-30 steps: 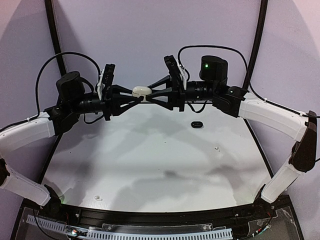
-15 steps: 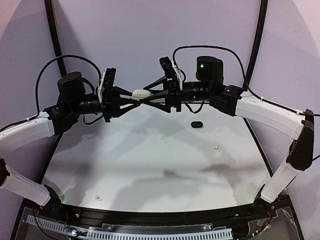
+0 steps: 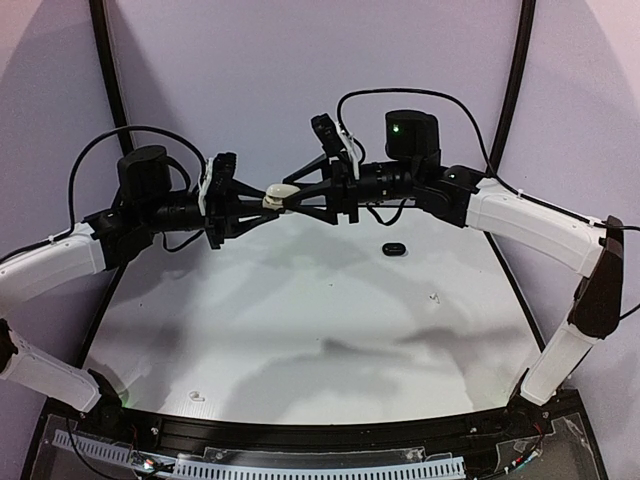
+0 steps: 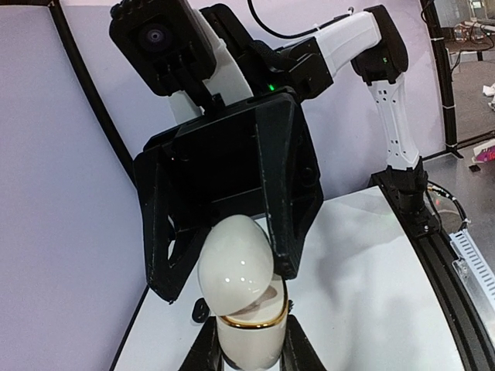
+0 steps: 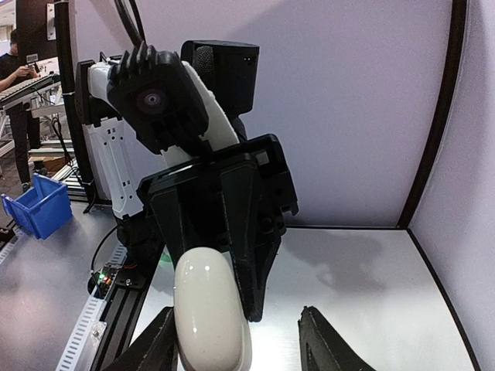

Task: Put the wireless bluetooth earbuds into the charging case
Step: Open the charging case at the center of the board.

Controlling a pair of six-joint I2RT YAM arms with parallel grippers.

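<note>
Both wrists have rolled since the earlier frames, and the white charging case [image 3: 280,194], upper centre, now shows its lid [image 4: 236,263] cracked open.

Left gripper [image 4: 249,352] pinches the case's lower half, holding it clear of the table [image 3: 300,330] so the other arm can work the hinge. The right gripper [image 5: 236,340] has its jaws wide, one finger [image 5: 158,348] against the lid, apparently levering rather than gripping. No earbuds show inside. A pale speck [image 3: 197,396] at the table's lower left may be one, too small to tell. A black case [image 3: 393,248] lies on the table, well apart.
</note>
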